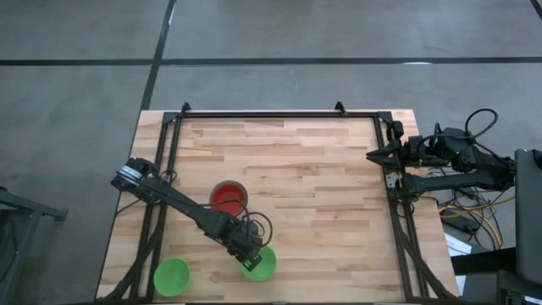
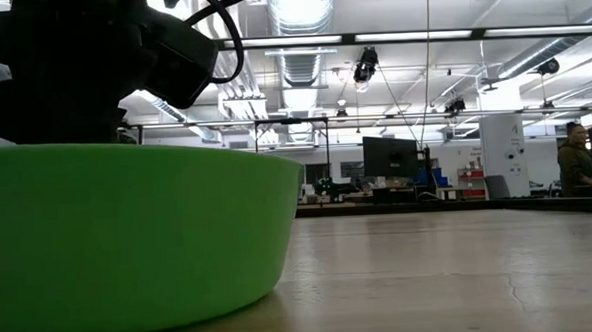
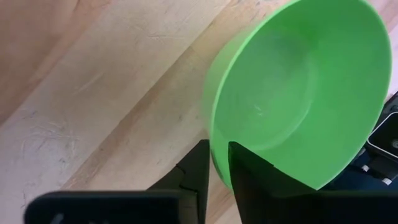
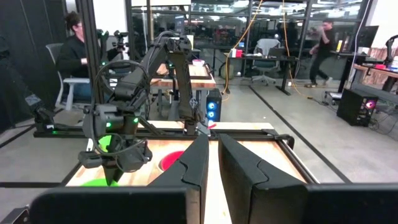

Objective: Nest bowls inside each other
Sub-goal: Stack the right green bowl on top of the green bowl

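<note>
A bright green bowl [image 1: 264, 268] [image 2: 129, 233] [image 3: 298, 93] stands on its base near the table's front edge, just left of the middle. My left gripper [image 1: 251, 257] [image 3: 219, 168] is at its rim, shut on it. A second green bowl [image 1: 172, 275] stands at the front left corner. A red bowl [image 1: 227, 198] sits inside a pale grey-white bowl [image 1: 240, 185] in the middle left of the table. My right gripper [image 1: 371, 155] [image 4: 213, 165] waits above the right edge, shut and with nothing in it. My left gripper has the green bowl's rim [image 3: 217, 149] on the side toward the table's far left. One finger [image 3: 245, 174] is inside the bowl and the other finger [image 3: 198, 171] is outside its wall. The fingers slant steeply down from the far left. The bowl stands upright on the table.
A black frame [image 1: 279, 114] runs round the wooden tabletop [image 1: 322, 212]; its middle and right side are bare wood. The room beyond holds desks, monitors and people, one seated person [image 4: 78, 43] and one standing [image 4: 323, 46].
</note>
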{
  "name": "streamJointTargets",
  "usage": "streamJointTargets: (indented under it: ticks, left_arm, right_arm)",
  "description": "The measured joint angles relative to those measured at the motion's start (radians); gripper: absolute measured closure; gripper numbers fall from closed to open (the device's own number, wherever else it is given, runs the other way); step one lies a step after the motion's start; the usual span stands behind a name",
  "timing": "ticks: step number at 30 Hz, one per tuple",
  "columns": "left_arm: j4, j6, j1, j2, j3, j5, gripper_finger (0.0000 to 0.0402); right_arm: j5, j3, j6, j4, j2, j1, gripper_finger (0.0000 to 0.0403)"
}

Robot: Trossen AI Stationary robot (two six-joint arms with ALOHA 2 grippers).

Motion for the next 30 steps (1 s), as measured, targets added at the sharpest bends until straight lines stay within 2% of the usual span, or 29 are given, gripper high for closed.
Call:
streamJointTargets:
  ticks: [10, 30]
  left_arm:
    - [-0.006, 0.001, 0.002, 0.0, -0.005, -0.002, 0.0394]
    - [-0.03, 0.035, 0.024, -0.046, -0.006, -0.017, 0.0399]
  right_arm:
    - [0.0, 0.0, 0.0, 0.0, 0.0, 0.0, 0.0369]
    - [0.0, 0.0, 0.0, 0.0, 0.0, 0.0, 0.0369]
